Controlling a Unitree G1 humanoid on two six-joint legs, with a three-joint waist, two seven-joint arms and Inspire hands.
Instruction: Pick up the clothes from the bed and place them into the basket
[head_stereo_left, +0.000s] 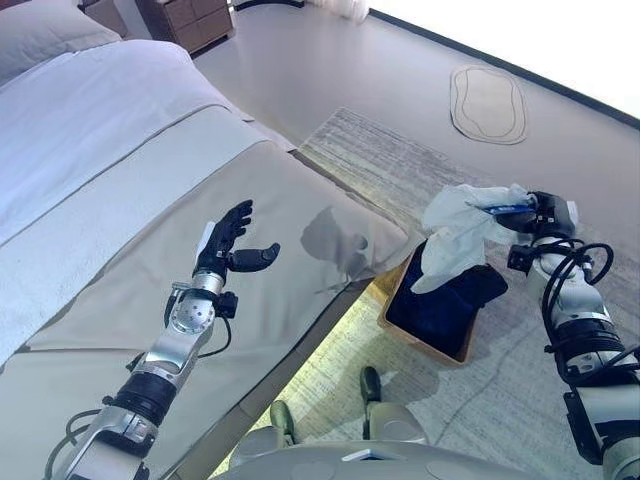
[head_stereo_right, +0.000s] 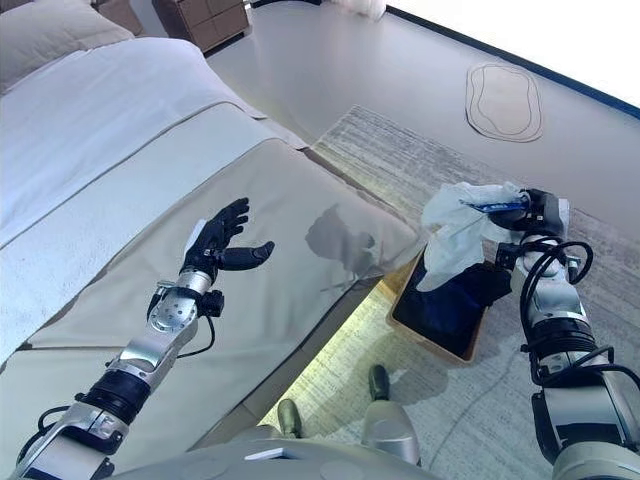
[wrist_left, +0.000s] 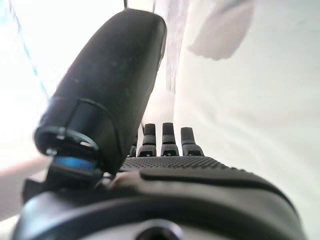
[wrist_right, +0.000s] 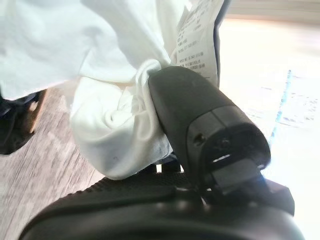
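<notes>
Over on the right side of the left eye view, the right hand (head_stereo_left: 545, 213) holds a white cloth (head_stereo_left: 462, 232) up in the air, with its fingers curled round a bunch of it. The cloth hangs down just above the basket (head_stereo_left: 400, 326), which sits on the rug (head_stereo_left: 400, 160) beside the bed (head_stereo_left: 120, 180) in the lower middle of the frame. Something dark blue (head_stereo_left: 445, 300) already lies inside the basket. At the left of the frame the left hand (head_stereo_left: 228, 243) floats over the tan bed cover with its fingers straight and nothing in it. No other clothes show on the part of the bed that can be seen. Across in the right eye view it all looks the same: the cloth dangles over the basket's far end, and the left hand is spread out above the bed. Up close in the left wrist view, the thumb (wrist_left: 117, 75) stands up and the fingertips (wrist_left: 169, 132) point out straight, with only pale bed cover past them. Close up in the right wrist view, the thumb (wrist_right: 195, 110) presses into a squashed ball of white cloth with a paper tag (wrist_right: 197, 37) on it. I think the step now is dropping the cloth in. Next the right hand should go a bit lower over the middle of the basket, then let go so the cloth falls inside and not on the rug.
</notes>
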